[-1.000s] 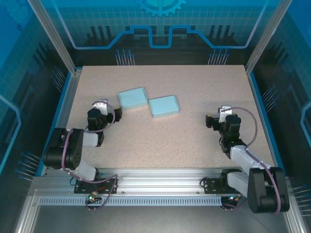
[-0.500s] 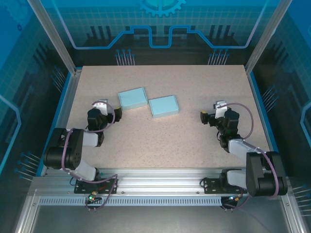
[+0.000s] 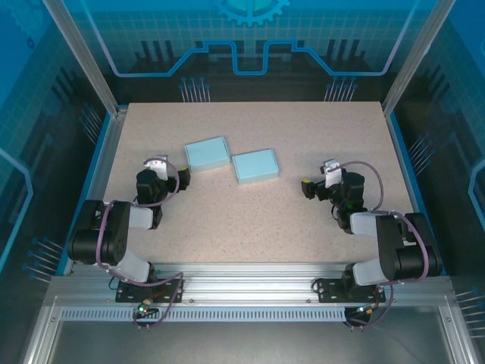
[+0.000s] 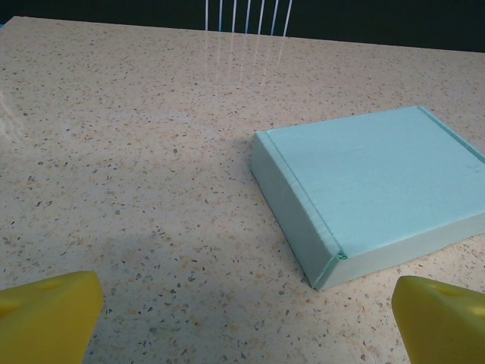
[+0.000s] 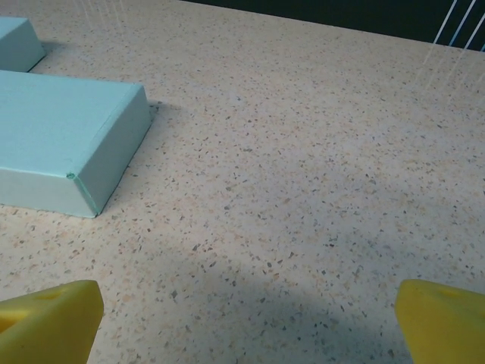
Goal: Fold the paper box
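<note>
On the table (image 3: 258, 227), the left box (image 3: 207, 154) lay just behind and beside the right box (image 3: 255, 165), with the left gripper (image 3: 184, 176) near the left box's front-left corner and the right gripper (image 3: 305, 186) well right of the right box.

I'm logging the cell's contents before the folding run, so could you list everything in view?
table: one, speckled beige, under everything.
paper boxes: two, pale teal, lying flat close together mid-table, looking closed: left box, right box.
rail: one, silver, along the table's near edge.
arms: two, black and grey, based on the rail: left arm, right arm.
left tool: one, black with yellow tips, open, empty, just short of the left box.
right tool: one, same colours, open, empty, right of the right box, apart from it.
</note>
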